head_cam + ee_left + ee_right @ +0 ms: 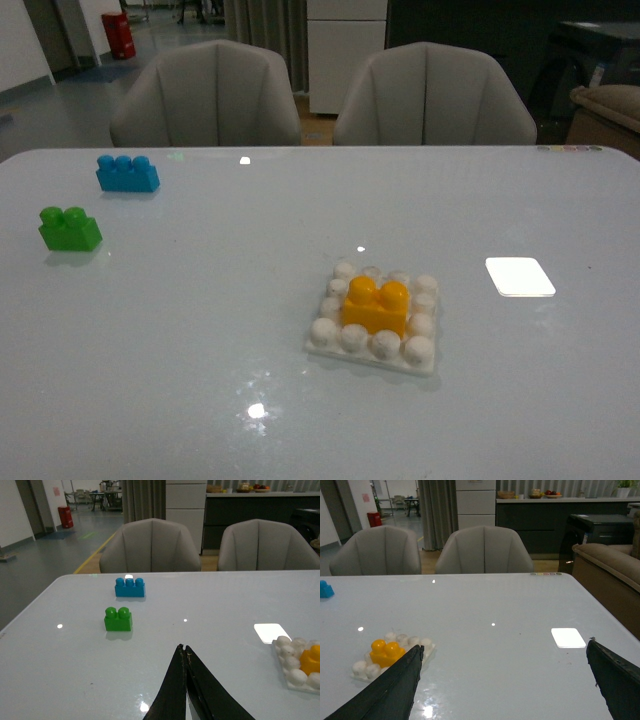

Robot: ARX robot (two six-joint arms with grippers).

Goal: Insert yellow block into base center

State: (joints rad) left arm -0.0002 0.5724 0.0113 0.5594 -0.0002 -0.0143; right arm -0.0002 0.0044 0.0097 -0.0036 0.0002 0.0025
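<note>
The yellow block (376, 304) sits upright in the middle of the white studded base (330, 345) on the table, white studs around it. It also shows in the left wrist view (312, 659) on the base (292, 670), and in the right wrist view (387, 652) on the base (362, 669). Neither arm shows in the front view. My left gripper (184, 649) is shut and empty, above bare table, apart from the base. My right gripper (505, 647) is wide open and empty, well away from the base.
A green two-stud brick (68, 228) and a blue three-stud brick (127, 173) lie at the table's far left. A bright rectangular patch of light (519, 276) lies right of the base. Two grey chairs (205, 95) stand behind the far table edge.
</note>
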